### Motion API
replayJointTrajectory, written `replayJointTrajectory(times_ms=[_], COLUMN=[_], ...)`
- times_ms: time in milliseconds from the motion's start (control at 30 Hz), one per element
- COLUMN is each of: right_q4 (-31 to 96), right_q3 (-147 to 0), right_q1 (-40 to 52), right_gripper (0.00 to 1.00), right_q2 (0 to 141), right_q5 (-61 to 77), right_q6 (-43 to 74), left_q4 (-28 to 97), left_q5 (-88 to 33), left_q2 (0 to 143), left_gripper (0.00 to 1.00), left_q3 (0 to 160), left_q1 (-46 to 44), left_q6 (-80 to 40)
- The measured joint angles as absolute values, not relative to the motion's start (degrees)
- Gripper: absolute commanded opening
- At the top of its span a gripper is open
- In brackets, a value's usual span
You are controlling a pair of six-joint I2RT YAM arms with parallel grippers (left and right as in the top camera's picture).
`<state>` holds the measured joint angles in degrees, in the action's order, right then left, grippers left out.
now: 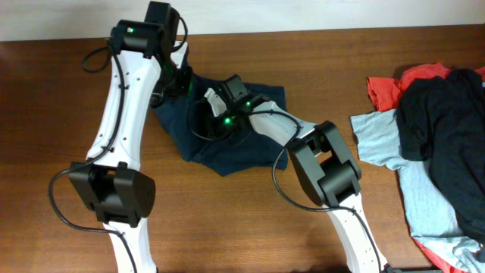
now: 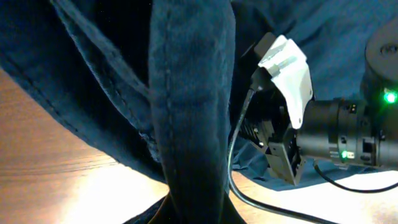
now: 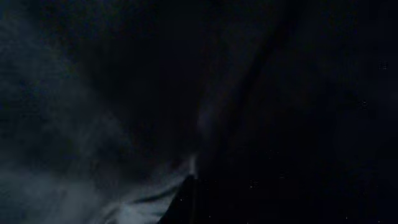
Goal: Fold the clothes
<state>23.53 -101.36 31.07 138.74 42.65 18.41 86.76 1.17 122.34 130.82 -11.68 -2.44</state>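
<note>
both claws [image 1: 184,82] [image 1: 216,100] lost in shorts [image 1: 227,155]

Cloth on wood here, with hard plastic over the top.
Up close, the shorts [image 2: 186,124] are matt navy woven cloth, slightly napped, with stitched seams along the folds. The table [image 1: 242,235] is brown wood, smooth, with a low sheen and fine grain. The left arm's shell [image 1: 125,106] is smooth glossy white plastic and its joint housing [image 1: 121,193] is matt black. The T-shirt [image 1: 379,140] is soft, dull cloth.
</note>
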Motion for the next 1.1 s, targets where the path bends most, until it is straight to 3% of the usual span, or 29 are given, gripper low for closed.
replayJointTrajectory(times_ms=[533,767,1100], right_q4=[36.53,47.94,48.31], right_q3=[-101.41,-101.25,-99.15], right_q1=[17.26,12.10,11.97], right_gripper=[0.04,0.04,0.04], right_q2=[127.20,126.82,126.96], right_q5=[45.95,31.03,15.40], right_q6=[15.97,10.31,8.03], left_q4=[86.32,85.41,83.64], left_q5=[2.46,2.11,1.93], left_q2=[122.34,122.34,122.34], left_gripper=[0.00,0.00,0.00], left_q3=[130.85,130.82,130.82], left_q1=[-14.06,-14.55,-19.25], left_q6=[-2.44,-2.44,-2.44])
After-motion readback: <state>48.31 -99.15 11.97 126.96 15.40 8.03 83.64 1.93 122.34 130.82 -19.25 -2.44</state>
